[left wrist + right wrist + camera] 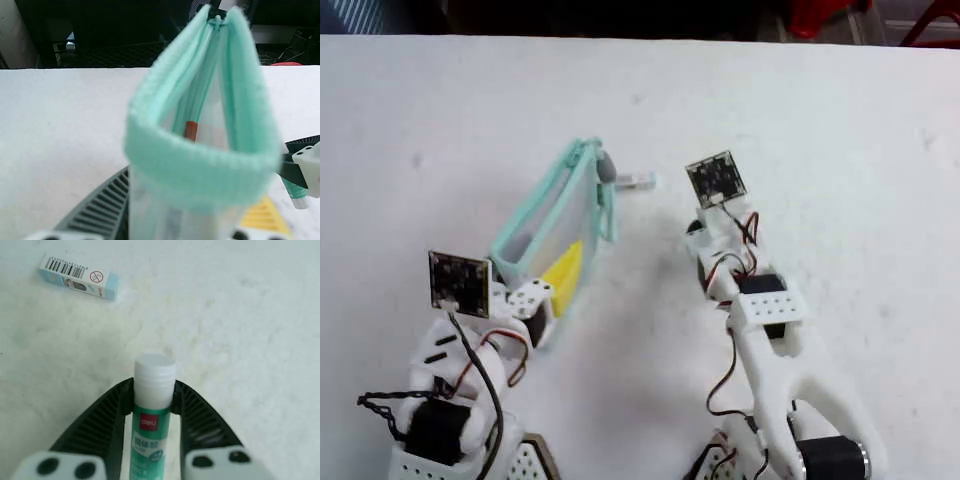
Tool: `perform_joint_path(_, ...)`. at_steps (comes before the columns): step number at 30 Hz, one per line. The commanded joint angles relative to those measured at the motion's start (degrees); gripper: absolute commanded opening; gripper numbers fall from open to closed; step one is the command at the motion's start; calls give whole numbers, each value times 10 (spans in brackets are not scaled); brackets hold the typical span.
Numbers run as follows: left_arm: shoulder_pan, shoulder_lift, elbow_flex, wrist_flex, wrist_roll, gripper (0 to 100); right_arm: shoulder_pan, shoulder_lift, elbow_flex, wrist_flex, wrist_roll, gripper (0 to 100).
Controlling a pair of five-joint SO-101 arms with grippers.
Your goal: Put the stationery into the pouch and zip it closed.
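Presumably light, stiff, slick, the glue stick (150,415) sits clamped in our right end effector (152,387); our left end effector (530,295) pinches the floppy pouch (200,170).

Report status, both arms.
Left gripper shut on pouch, mouth open. Right gripper shut on glue stick, clear of pouch. Eraser lies loose on table by pouch's far end.
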Motion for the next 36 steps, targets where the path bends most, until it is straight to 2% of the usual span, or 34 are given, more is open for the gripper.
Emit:
perform_joint_path(1,1,5,-7,-3,4,244,-2,-21,-1,-11,2,16)
perform_joint_path(15,1,5,-7,-3,4,244,-2,-29,-12,-7,2,16)
perform_joint_path(20,2,5,-7,-3,4,244,-1,-64,-63,58,6,16)
perform_joint_path(27,51,5,-4,2,-34,244,-3,-165,-120,110,6,16)
perform_joint_path(33,53,5,-4,2,-37,245,-62,-284,-176,112,0,16)
perform_joint_path(36,53,5,-4,2,-37,247,-122,-335,-238,139,-54,16)
